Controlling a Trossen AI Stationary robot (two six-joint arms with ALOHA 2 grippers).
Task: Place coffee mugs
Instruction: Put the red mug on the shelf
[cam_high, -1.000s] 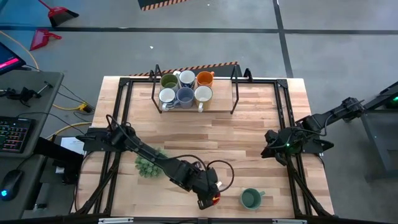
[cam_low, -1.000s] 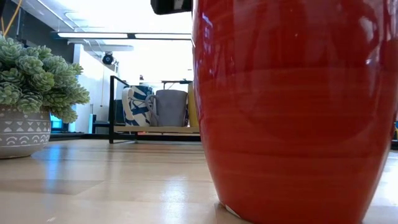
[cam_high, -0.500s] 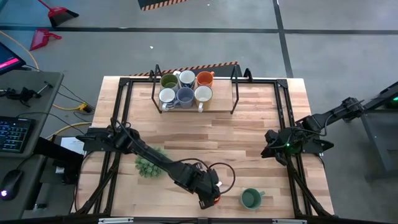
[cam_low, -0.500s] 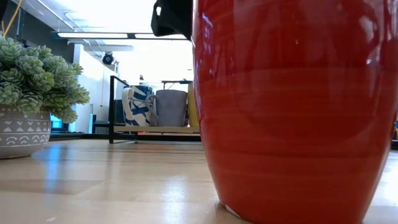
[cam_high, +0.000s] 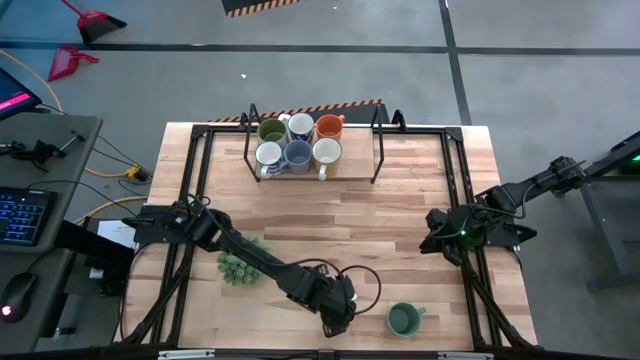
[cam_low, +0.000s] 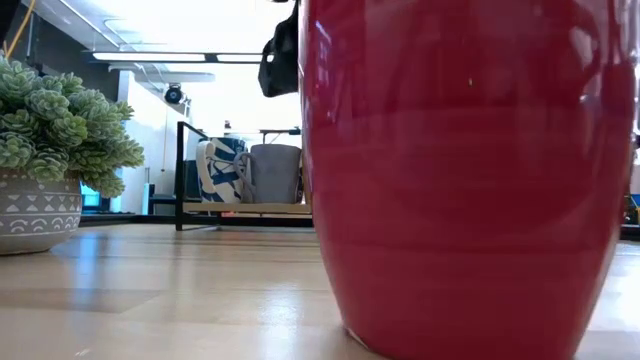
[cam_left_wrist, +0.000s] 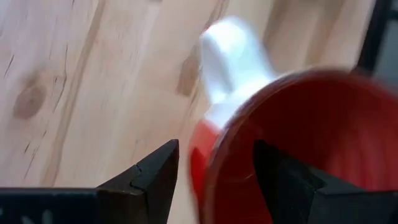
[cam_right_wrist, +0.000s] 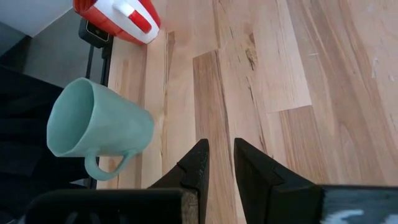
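From above, my left end effector (cam_high: 338, 318) is sitting at about six o'clock on the table (cam_high: 400, 215), covering the red mug so that it is hidden here. The dark green mug (cam_high: 403, 320) is standing just beside it, toward five o'clock. Six more mugs (cam_high: 298, 141) are crowding the rack (cam_high: 378, 150) at twelve o'clock, and the plant (cam_high: 237, 264) is lying toward eight o'clock. My right end effector (cam_high: 436, 234) is waiting at three o'clock, near the table's edge.

At table height, the red mug (cam_low: 465, 170) is filling most of the picture, its base resting on the wood. The plant's pot (cam_low: 38, 208) is standing far at nine o'clock, with the rack's mugs (cam_low: 255, 172) behind.

Through my left wrist, my fingers (cam_left_wrist: 152, 177) are straddling the red mug's (cam_left_wrist: 311, 143) rim, one outside, one inside, open around its wall beside the white handle (cam_left_wrist: 233, 59).

Through my right wrist, my fingers (cam_right_wrist: 194, 165) are standing slightly apart, holding nothing, above bare wood.
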